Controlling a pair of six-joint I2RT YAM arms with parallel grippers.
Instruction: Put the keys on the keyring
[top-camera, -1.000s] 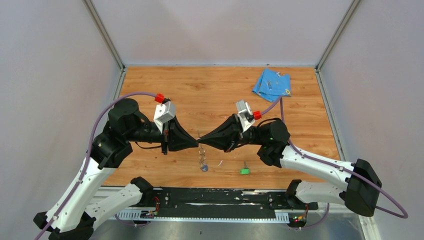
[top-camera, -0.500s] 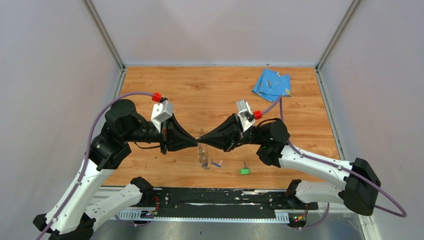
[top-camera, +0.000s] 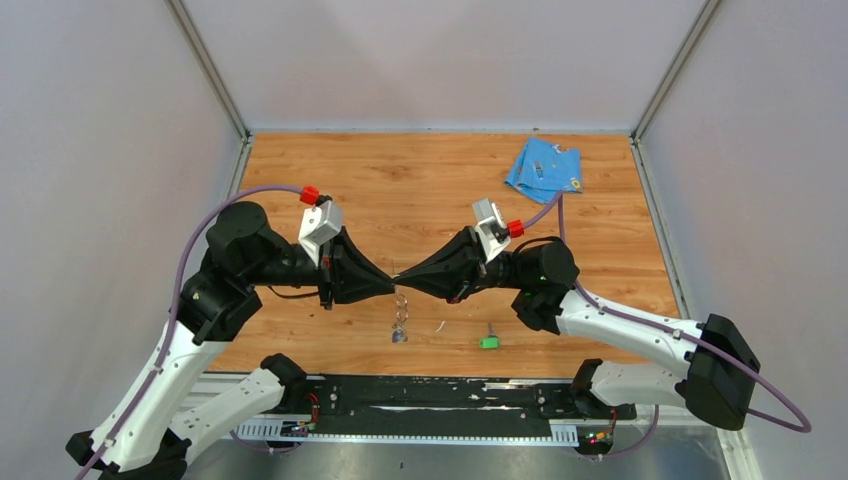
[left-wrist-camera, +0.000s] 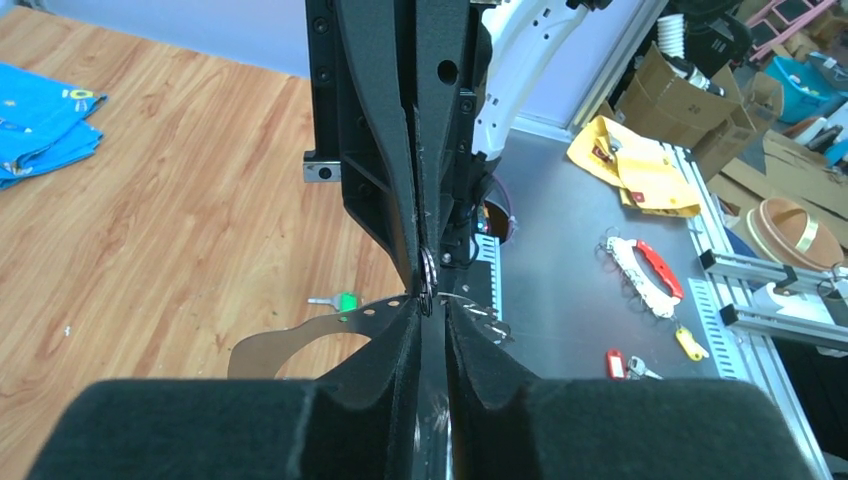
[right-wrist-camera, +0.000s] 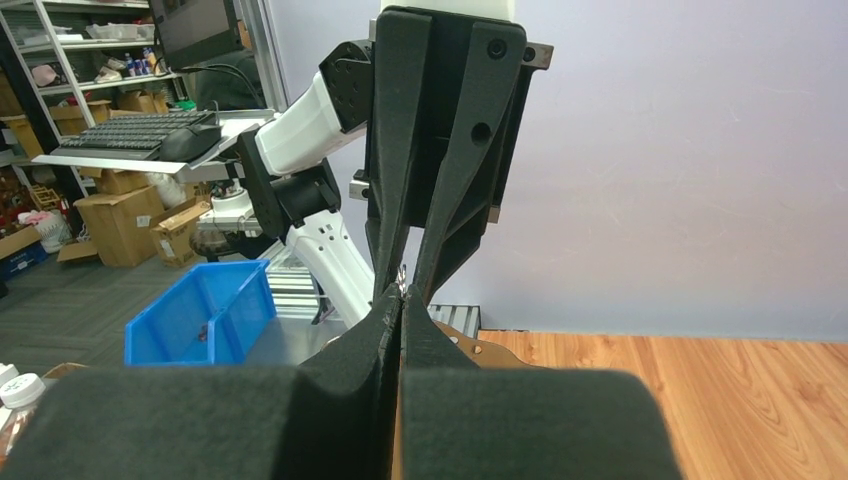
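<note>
Green key (top-camera: 488, 341) on table (top-camera: 330, 180), nearer than jaws and to their right | blue key (top-camera: 399, 336) beneath jaws at keyring (top-camera: 401, 305) bottom | right gripper (right-wrist-camera: 402, 297) clamped on keyring (top) | left gripper (left-wrist-camera: 428, 308) narrowly parted around it, grip unclear

Premises are a robotics laboratory: a wooden test table (top-camera: 420, 190) enclosed by grey panel walls (top-camera: 100, 150), with aluminium rails (left-wrist-camera: 770, 290), stacked cardboard boxes (left-wrist-camera: 690, 95), storage shelving (right-wrist-camera: 60, 50), a keyboard (right-wrist-camera: 125, 135) and a blue parts bin (right-wrist-camera: 200, 310) alongside.
</note>
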